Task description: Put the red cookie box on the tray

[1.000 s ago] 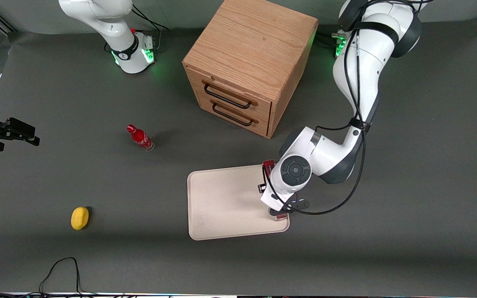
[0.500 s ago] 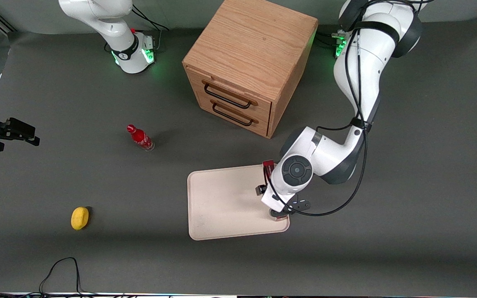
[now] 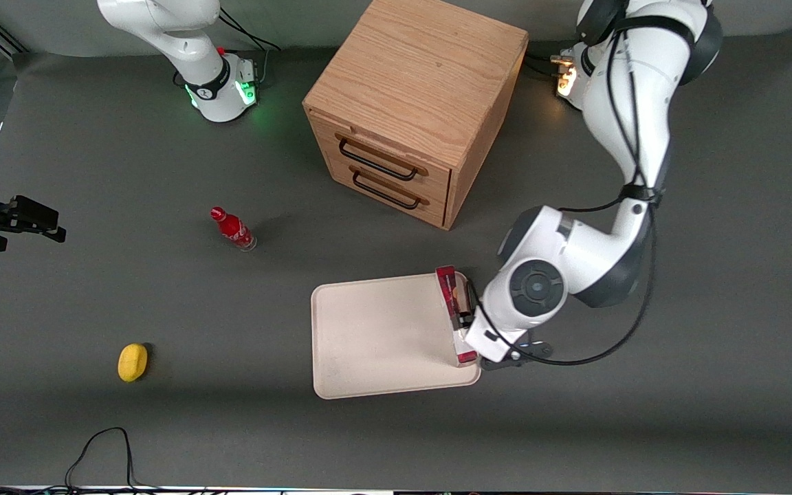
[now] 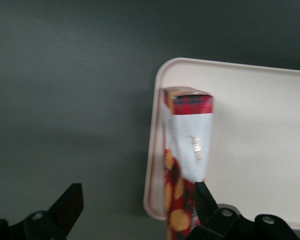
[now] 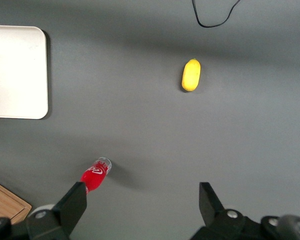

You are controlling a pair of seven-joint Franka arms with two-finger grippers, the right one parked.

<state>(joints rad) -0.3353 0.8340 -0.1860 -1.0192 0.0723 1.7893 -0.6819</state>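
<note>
The box (image 4: 187, 150), red plaid with a white patch, stands on edge on the tray (image 3: 375, 337) at its rim; the end effector (image 4: 135, 212), fingers apart, has drawn off it

Dark grey table (image 3: 712, 385) carrying a wooden two-drawer cabinet (image 3: 416, 103), cream tray (image 3: 375, 337), small red bottle (image 3: 232, 229), yellow lemon-like object (image 3: 132, 362), and apparently a black cable (image 3: 104, 447) at its nearest edge.

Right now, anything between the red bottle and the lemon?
No. In the right wrist view, only bare grey table lies between the red bottle and the lemon. The pincer stands open by the tray.
</note>
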